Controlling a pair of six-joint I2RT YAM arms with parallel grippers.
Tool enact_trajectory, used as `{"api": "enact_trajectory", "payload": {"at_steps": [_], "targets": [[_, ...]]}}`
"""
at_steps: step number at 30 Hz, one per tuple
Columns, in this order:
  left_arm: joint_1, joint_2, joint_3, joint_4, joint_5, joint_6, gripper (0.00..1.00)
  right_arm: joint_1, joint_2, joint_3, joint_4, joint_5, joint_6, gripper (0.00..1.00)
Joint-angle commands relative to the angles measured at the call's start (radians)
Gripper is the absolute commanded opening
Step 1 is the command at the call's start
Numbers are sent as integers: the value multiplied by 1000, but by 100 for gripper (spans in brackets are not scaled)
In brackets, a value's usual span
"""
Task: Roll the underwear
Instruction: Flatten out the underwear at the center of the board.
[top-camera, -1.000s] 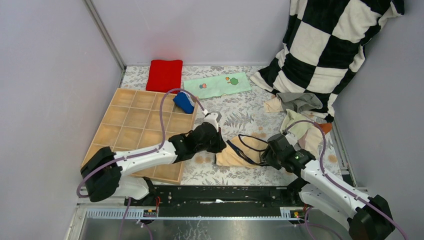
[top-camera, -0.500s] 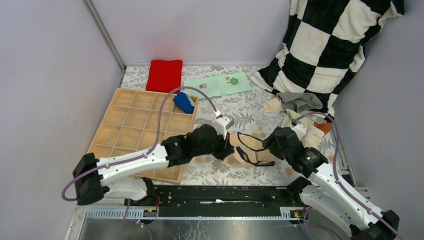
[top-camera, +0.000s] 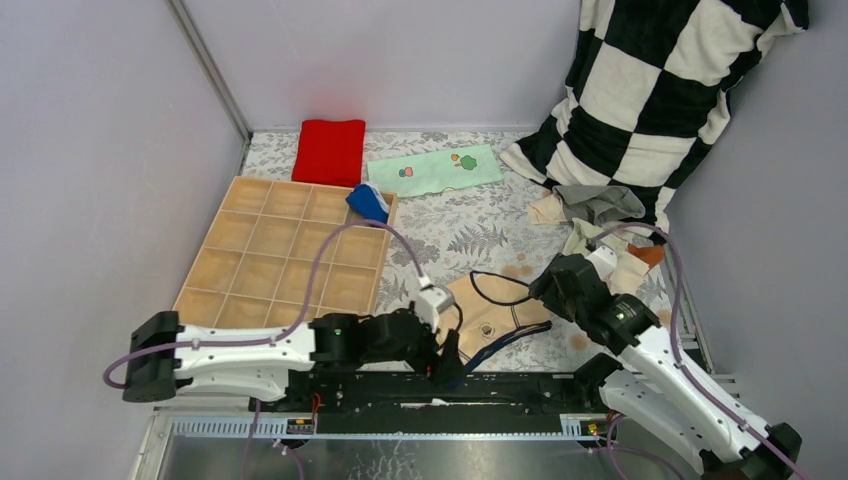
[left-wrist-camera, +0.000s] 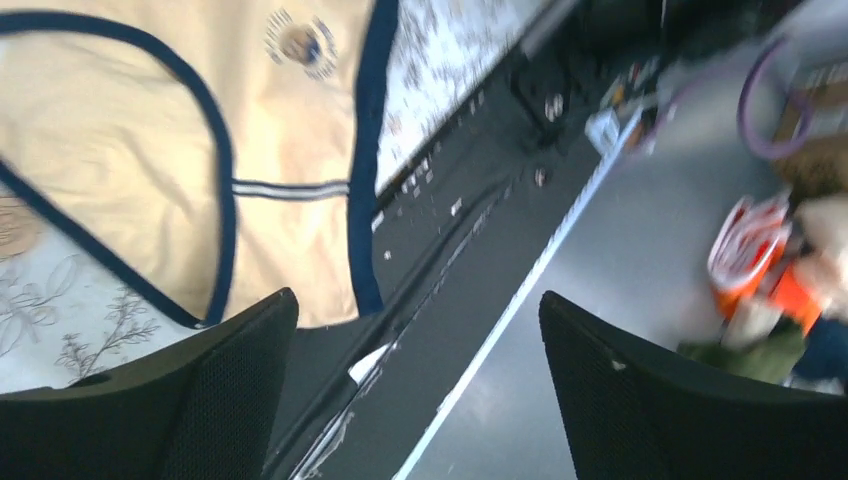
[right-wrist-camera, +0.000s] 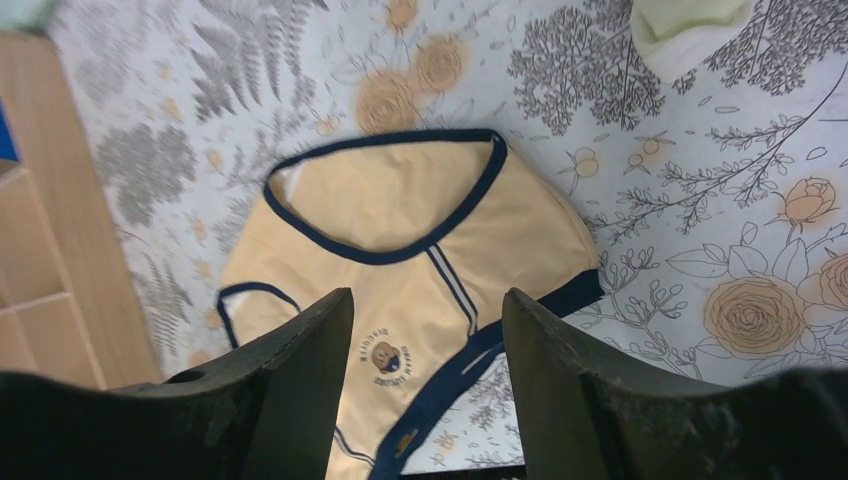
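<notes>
Limp, light tan briefs (top-camera: 497, 312) lie spread at the floral mat's (top-camera: 470, 225) near edge, the left gripper (left-wrist-camera: 415, 340) and right gripper (right-wrist-camera: 425, 300) both open and empty; the dark waistband (right-wrist-camera: 578, 289) looks best to pinch.

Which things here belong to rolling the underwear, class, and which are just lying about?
Belong to the job:
tan briefs with dark trim
blue striped briefs
heap of grey, beige and pale green briefs

Lying about:
red folded cloth
mint cartoon cloth
checkered blanket
wooden tray
</notes>
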Motion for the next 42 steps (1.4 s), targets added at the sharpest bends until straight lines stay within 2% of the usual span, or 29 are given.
{"api": "enact_trajectory", "payload": {"at_steps": [1,6,10,14,19,22,25,30,37,42], "targets": [[42,-94,-17,-81,-323,-189,96,1,108,1,42,-88,-79,64],[217,-46,-50,5,-251,-218,98,-1,255,32,61,-108,-128,68],[322,89,17,50,-190,-134,98,-8,284,20,72,-88,-92,68],[348,214,114,50,-183,-9,97,-32,236,-41,68,-65,-39,71],[397,339,167,72,-130,85,90,-143,168,-143,122,-212,-59,73],[422,396,193,78,-128,137,87,-156,137,-161,119,-227,-65,73],[439,453,239,79,-113,196,85,-156,114,-164,121,-235,-67,73],[442,580,352,90,24,318,80,-156,76,-149,119,-239,-80,73],[454,710,469,27,-14,410,72,-156,29,-96,51,-201,-114,73],[478,753,485,16,-36,434,71,-156,0,-72,29,-201,-130,73]]}}
